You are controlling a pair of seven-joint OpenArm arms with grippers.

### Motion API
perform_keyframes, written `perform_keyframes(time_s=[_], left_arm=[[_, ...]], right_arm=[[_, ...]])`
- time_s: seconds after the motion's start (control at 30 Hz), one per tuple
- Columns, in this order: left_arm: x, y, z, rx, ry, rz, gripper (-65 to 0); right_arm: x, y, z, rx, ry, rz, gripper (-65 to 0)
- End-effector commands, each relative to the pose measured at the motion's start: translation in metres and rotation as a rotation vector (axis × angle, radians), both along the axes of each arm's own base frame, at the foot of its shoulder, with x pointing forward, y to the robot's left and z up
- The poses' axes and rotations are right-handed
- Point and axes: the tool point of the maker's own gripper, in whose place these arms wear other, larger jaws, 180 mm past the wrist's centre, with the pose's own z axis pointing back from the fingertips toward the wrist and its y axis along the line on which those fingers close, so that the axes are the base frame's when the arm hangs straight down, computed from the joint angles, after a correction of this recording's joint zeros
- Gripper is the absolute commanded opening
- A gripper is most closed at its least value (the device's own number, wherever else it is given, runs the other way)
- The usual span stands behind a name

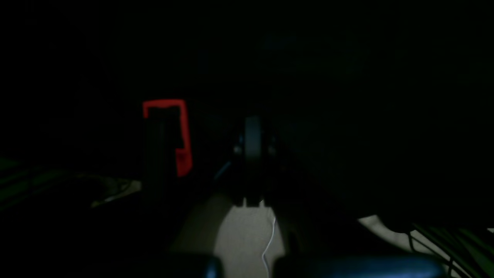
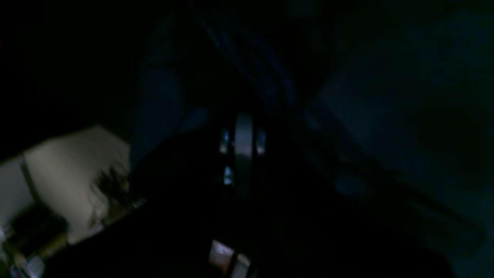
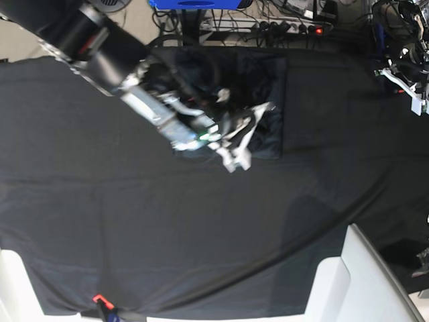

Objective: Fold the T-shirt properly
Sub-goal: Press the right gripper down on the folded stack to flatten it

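Black-draped surface [image 3: 100,221] throughout. T-shirt [image 3: 268,100] folded compact at upper centre of frame. Right pincer [image 3: 236,158] closed, empty, over its lower edge, likely pressing flat. Left pincer closed, off-frame.

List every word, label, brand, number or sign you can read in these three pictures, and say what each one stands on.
None can be read in any view.
The T-shirt and the black tablecloth show no print.
The red mark in the left wrist view is an outline only, not lettering.
Both wrist views are too dark to show any text.
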Motion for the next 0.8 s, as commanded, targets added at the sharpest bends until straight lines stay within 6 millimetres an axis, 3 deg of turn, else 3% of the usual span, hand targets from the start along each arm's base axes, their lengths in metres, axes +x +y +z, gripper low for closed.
perform_keyframes(time_s=[0.0, 0.13, 0.23, 0.43, 0.53, 0.6, 0.77], left_arm=[[0.008, 0.009, 0.013, 0.031, -0.031, -0.013, -65.0], [0.007, 0.009, 0.011, 0.027, -0.027, -0.013, -65.0], [0.013, 0.009, 0.016, 0.035, -0.064, -0.018, -65.0], [0.014, 0.007, 0.015, 0.032, -0.074, -0.014, -65.0], [0.014, 0.007, 0.015, 0.03, -0.076, -0.013, -65.0], [0.014, 0.007, 0.015, 0.03, -0.076, -0.013, -65.0], [0.013, 0.007, 0.014, 0.032, -0.072, -0.014, -65.0]], right_arm=[[0.003, 0.019, 0.012, 0.041, -0.024, 0.026, -64.2], [-0.002, 0.038, 0.024, 0.049, -0.064, 0.11, -64.2], [-0.017, 0.058, 0.035, 0.096, -0.103, 0.237, -64.2], [-0.014, 0.061, 0.041, 0.105, -0.128, 0.275, -64.2], [-0.01, 0.072, 0.067, 0.16, -0.181, 0.303, -64.2], [-0.007, 0.068, 0.086, 0.178, -0.21, 0.32, -64.2], [0.033, 0.033, 0.111, 0.178, -0.19, 0.111, -63.5]])
